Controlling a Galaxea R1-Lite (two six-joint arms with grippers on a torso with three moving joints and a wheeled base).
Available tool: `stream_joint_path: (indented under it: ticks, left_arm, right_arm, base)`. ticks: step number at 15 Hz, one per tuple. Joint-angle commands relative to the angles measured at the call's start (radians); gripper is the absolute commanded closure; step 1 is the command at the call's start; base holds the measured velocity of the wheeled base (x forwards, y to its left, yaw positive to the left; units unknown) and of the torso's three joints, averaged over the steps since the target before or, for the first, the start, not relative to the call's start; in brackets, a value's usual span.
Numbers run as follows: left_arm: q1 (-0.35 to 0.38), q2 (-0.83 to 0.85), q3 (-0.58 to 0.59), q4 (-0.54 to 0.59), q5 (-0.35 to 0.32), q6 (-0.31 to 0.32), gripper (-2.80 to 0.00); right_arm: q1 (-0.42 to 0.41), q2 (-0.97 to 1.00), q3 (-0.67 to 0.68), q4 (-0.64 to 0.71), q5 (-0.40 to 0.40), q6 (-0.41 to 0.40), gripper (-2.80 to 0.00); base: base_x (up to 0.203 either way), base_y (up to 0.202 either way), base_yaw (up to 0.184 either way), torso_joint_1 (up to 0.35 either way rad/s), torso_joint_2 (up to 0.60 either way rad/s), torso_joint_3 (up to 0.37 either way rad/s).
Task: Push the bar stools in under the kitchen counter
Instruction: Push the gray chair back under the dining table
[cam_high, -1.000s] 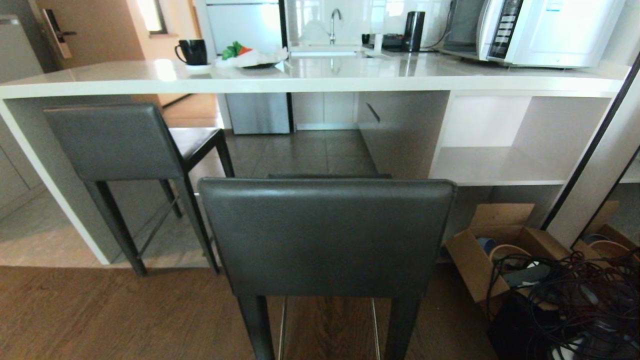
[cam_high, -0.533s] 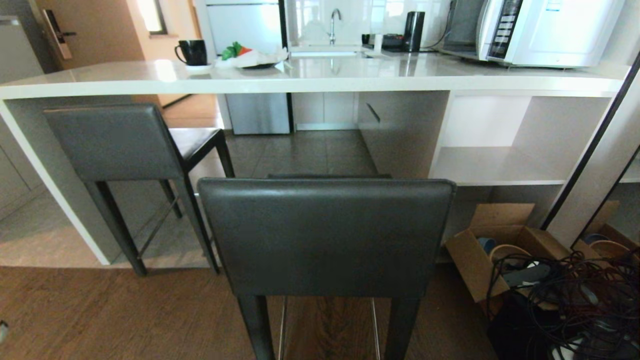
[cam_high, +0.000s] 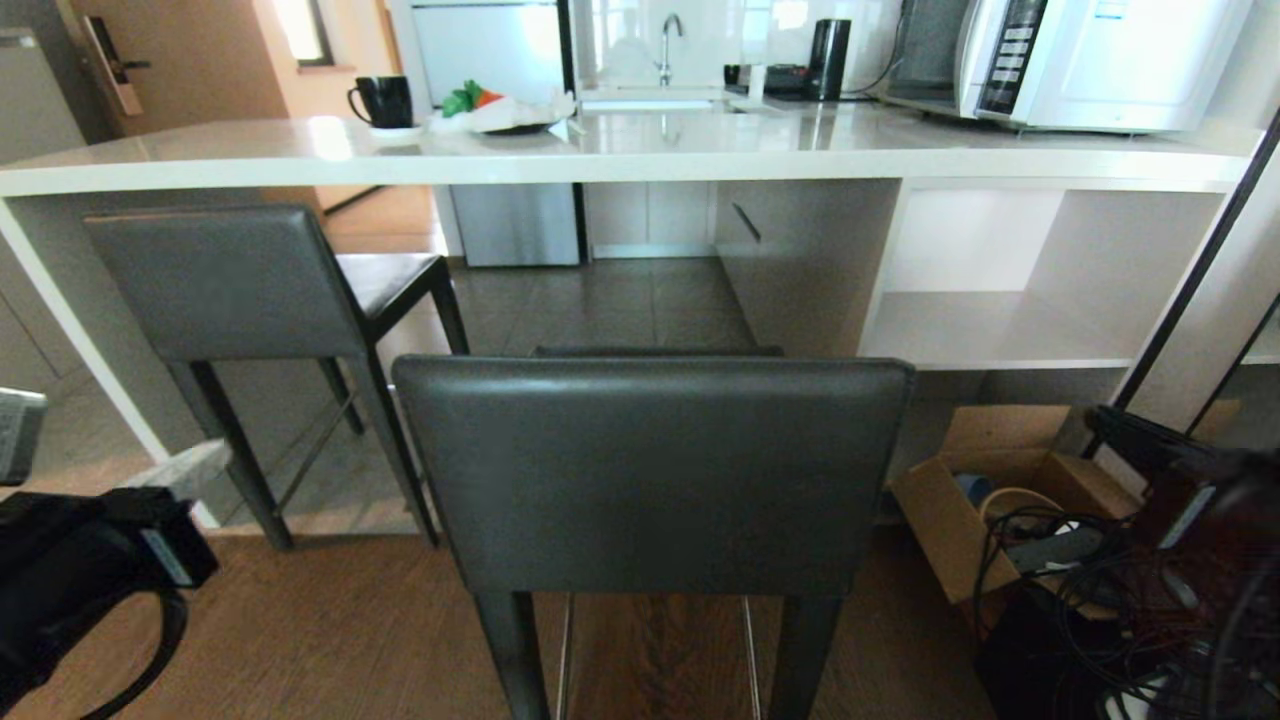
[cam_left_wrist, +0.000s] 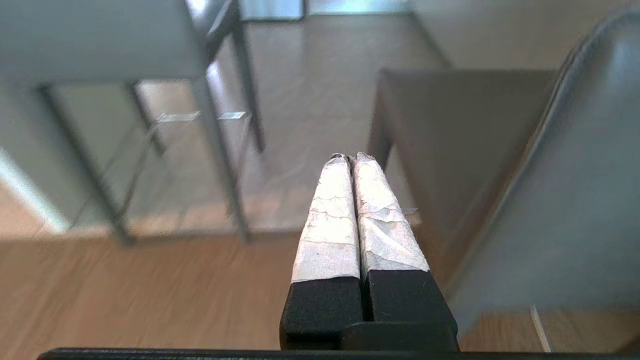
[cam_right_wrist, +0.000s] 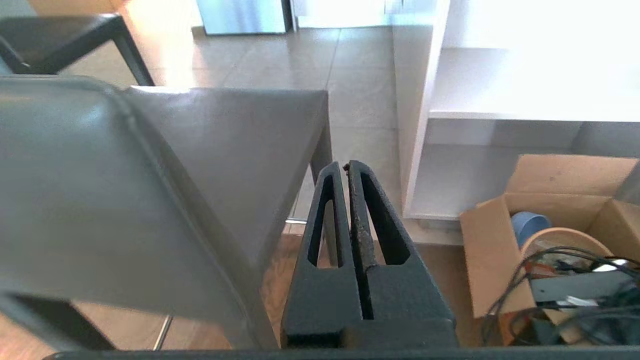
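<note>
Both grippers, left (cam_left_wrist: 350, 159) and right (cam_right_wrist: 345, 167), pinched closed and empty, flank the near dark grey leather-backed bar stool (cam_high: 650, 470); an off-centre shove could twist it into the white stone counter (cam_high: 640, 160).

Brown wood-plank floor (cam_high: 330, 630) carries two dark grey leather-backed bar stools, near (cam_high: 650, 480) and far (cam_high: 240, 290), an open cardboard box (cam_high: 960, 520) and tangled black cables (cam_high: 1130, 600).

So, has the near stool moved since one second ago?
No. The near stool keeps the same place against the counter and the cardboard box in the head view.
</note>
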Motion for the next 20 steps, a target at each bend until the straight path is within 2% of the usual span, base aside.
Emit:
stream_joint_path:
  ticks: [1, 4, 6, 10, 14, 20]
  left_arm:
    - [-0.062, 0.241, -0.001, -0.182, 0.021, 0.001, 0.00]
    - [-0.177, 0.350, -0.003, -0.345, 0.073, 0.002, 0.00]
    - [-0.233, 0.364, -0.012, -0.354, 0.104, 0.002, 0.00]
    - [-0.291, 0.442, -0.059, -0.399, 0.149, 0.003, 0.00]
    - [-0.314, 0.516, -0.064, -0.494, 0.171, 0.008, 0.00]
    - [-0.308, 0.561, -0.070, -0.497, 0.171, 0.006, 0.00]
  right_arm:
    - [0.074, 0.190, -0.002, -0.117, -0.068, -0.002, 0.00]
    - [0.172, 0.338, 0.006, -0.309, -0.166, -0.040, 0.00]
    - [0.203, 0.371, 0.007, -0.327, -0.180, -0.048, 0.00]
    - [0.240, 0.475, 0.000, -0.408, -0.208, -0.052, 0.00]
    - [0.261, 0.540, -0.038, -0.454, -0.216, -0.084, 0.00]
    - [0.261, 0.625, -0.115, -0.455, -0.220, -0.091, 0.00]
  base:
    - [0.000, 0.000, 0.000, 0.000, 0.00, 0.000]
    - [0.000, 0.000, 0.000, 0.000, 0.00, 0.000]
    - [0.000, 0.000, 0.000, 0.000, 0.00, 0.000]
    - [0.000, 0.000, 0.000, 0.000, 0.00, 0.000]
    - [0.000, 0.000, 0.000, 0.000, 0.00, 0.000]
    - [0.000, 0.000, 0.000, 0.000, 0.00, 0.000]
